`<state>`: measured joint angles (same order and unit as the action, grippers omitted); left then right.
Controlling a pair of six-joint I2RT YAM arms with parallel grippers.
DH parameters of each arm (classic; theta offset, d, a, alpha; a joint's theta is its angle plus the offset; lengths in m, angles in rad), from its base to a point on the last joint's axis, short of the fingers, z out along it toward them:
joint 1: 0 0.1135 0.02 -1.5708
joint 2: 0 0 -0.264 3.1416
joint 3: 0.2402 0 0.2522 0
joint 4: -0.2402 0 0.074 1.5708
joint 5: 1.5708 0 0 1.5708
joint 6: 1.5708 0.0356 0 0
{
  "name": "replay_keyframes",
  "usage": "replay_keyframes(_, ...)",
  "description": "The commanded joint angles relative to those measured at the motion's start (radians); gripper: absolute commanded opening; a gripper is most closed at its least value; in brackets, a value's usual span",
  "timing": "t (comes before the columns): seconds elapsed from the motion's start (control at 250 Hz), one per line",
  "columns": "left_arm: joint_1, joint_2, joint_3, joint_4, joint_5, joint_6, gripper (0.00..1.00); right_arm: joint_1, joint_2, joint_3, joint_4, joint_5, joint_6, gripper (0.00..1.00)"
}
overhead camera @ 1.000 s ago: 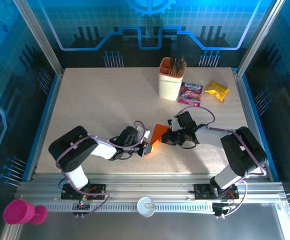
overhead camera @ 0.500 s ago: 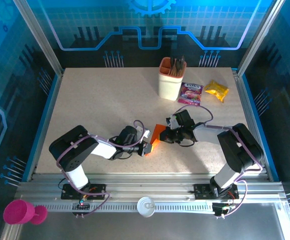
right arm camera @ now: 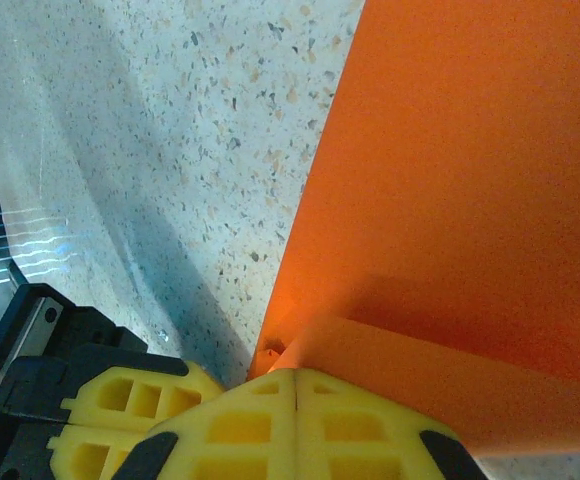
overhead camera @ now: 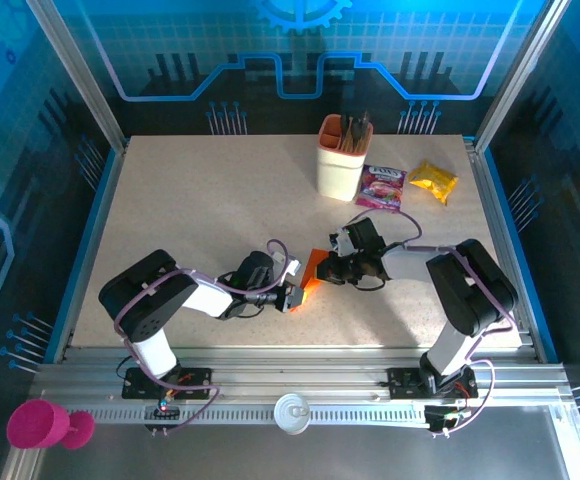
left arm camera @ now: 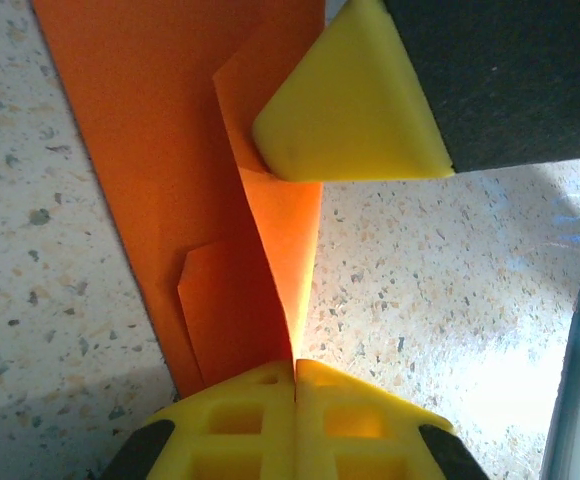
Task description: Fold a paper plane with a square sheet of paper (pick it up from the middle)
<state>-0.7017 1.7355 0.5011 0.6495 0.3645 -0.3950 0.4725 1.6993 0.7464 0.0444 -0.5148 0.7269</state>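
Note:
The square sheet of paper (overhead camera: 314, 264) is bright orange and folded into layered flaps, lying on the speckled table between the two arms. My left gripper (overhead camera: 297, 294) is at its near-left corner. In the left wrist view, the left gripper (left arm camera: 295, 366) is shut on a raised crease of the paper (left arm camera: 160, 150). My right gripper (overhead camera: 328, 270) comes in from the right. Seen from the right wrist, the right gripper (right arm camera: 297, 376) is shut, its tips pressing on a folded flap of the paper (right arm camera: 470, 170). The two grippers are almost touching.
A peach cup (overhead camera: 341, 165) holding dark utensils stands at the back. A pink snack packet (overhead camera: 381, 187) and a yellow one (overhead camera: 433, 181) lie to its right. A pink cup (overhead camera: 38, 425) lies off the table at the near left.
The right gripper has slid a little left and away, pulling its arm in, and covers more of the paper. The left arm has stayed put.

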Motion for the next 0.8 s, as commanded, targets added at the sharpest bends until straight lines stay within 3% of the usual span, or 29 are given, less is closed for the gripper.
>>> replay_keyframes(0.0, 0.009, 0.036, -0.009, -0.018, 0.001, -0.01, 0.0, 0.014, 0.026, 0.019, 0.032, -0.025, 0.009, 0.0)
replay_keyframes(0.795, 0.015, 0.058, -0.004, -0.011, 0.012, -0.02, 0.0, 0.025, 0.138, -0.006, 0.173, -0.034, 0.034, 0.0)
